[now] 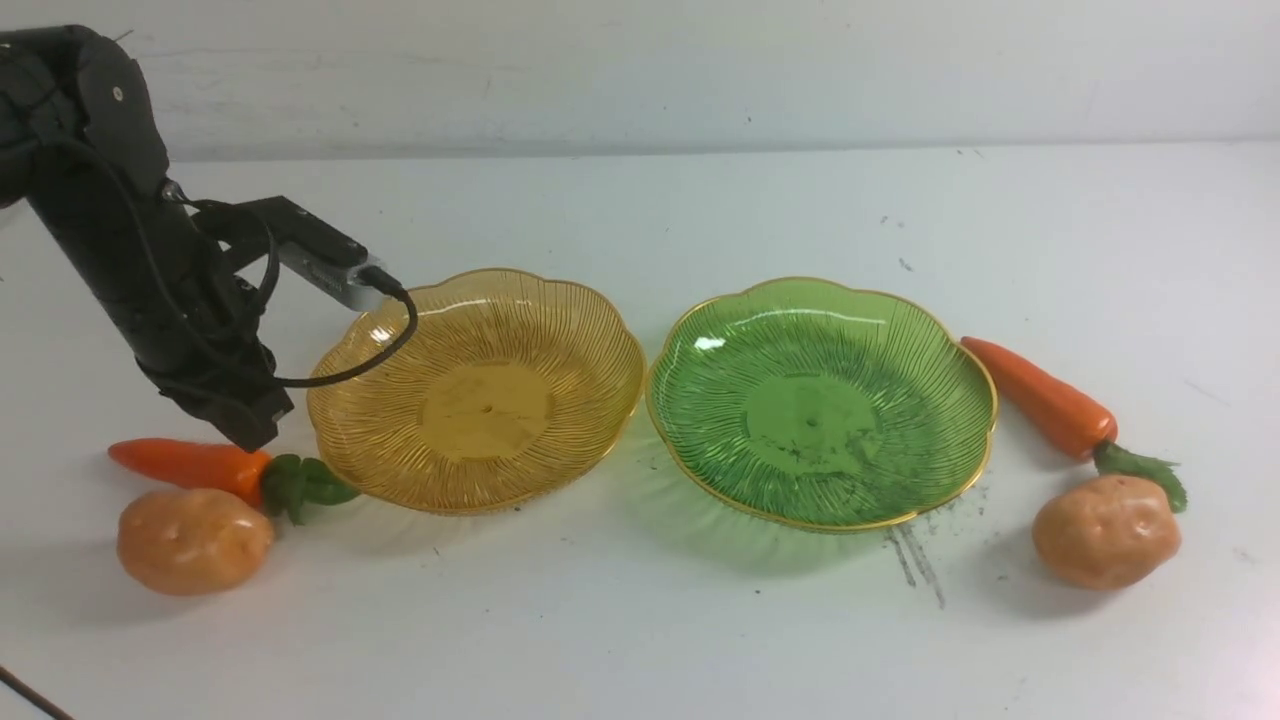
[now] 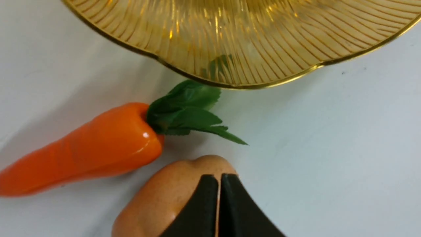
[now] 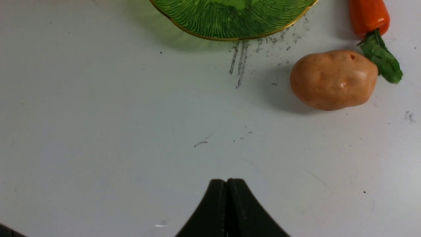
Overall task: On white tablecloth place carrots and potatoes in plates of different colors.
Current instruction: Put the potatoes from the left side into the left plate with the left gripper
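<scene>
The left gripper (image 2: 219, 179) is closed tight on nothing, its tips low over the left potato (image 2: 164, 200), just beside the left carrot (image 2: 85, 151). Whether it touches either I cannot tell. The carrot's leaves reach the rim of the amber plate (image 2: 263, 39). The right gripper (image 3: 227, 184) is likewise closed and empty above bare cloth (image 3: 98, 131). The green plate (image 1: 820, 400), right carrot (image 1: 1040, 398) and right potato (image 1: 1105, 530) lie beyond. Both plates are empty, so nothing is placed yet and all four pieces remain.
</scene>
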{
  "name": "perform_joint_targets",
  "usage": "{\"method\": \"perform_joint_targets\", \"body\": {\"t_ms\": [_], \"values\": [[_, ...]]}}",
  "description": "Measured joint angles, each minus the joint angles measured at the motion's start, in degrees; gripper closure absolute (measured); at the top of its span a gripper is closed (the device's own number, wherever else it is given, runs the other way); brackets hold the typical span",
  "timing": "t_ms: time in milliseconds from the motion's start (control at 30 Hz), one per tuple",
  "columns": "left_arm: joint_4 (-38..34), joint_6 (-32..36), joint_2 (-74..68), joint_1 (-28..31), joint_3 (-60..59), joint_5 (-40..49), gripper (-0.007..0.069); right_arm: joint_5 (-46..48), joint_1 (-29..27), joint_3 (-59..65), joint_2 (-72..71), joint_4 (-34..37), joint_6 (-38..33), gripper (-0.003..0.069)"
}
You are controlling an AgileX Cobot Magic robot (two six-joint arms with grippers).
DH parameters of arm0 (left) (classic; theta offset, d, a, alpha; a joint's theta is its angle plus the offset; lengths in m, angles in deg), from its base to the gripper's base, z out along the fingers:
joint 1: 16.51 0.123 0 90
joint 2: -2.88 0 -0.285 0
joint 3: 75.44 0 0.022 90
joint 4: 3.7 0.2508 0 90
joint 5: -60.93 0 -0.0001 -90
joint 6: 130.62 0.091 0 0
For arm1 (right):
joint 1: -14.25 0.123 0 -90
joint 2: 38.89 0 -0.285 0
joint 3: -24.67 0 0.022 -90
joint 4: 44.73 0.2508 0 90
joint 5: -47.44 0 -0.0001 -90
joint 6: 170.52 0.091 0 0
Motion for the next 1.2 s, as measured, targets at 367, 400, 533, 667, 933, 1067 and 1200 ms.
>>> {"method": "perform_joint_targets", "body": {"t_ms": [367,400,533,667,933,1067,1200], "values": [[1.7,-3.4,0.6,0.0,-1.1,-0.2,0.0165,0.0,0.0,0.0,0.0,0.1,-0.6,0.0672],[2.9,-3.7,2.0,0.0,-2.8,-0.2,0.0103,0.0,0.0,0.0,0.0,0.1,-1.1,0.0672],[8.2,-3.0,5.8,0.0,-9.2,-0.1,0.0011,0.0,0.0,0.0,0.0,0.3,-2.4,0.0672],[12.5,0.1,6.6,0.0,-14.5,-0.9,-0.0006,0.0,0.0,0.0,0.0,1.1,-3.1,0.0672],[13.6,1.5,6.3,0.0,-15.6,-6.4,-0.0006,0.0,0.0,0.0,0.0,1.2,-4.3,0.0672],[14.1,4.2,6.2,0.0,-15.8,-8.2,-0.0006,-0.7,0.0,0.0,0.0,1.4,-4.3,0.0672],[14.1,7.2,5.2,0.0,-15.8,-8.8,-0.0006,-0.9,0.0,0.0,0.0,1.4,-4.3,0.0672]]}}
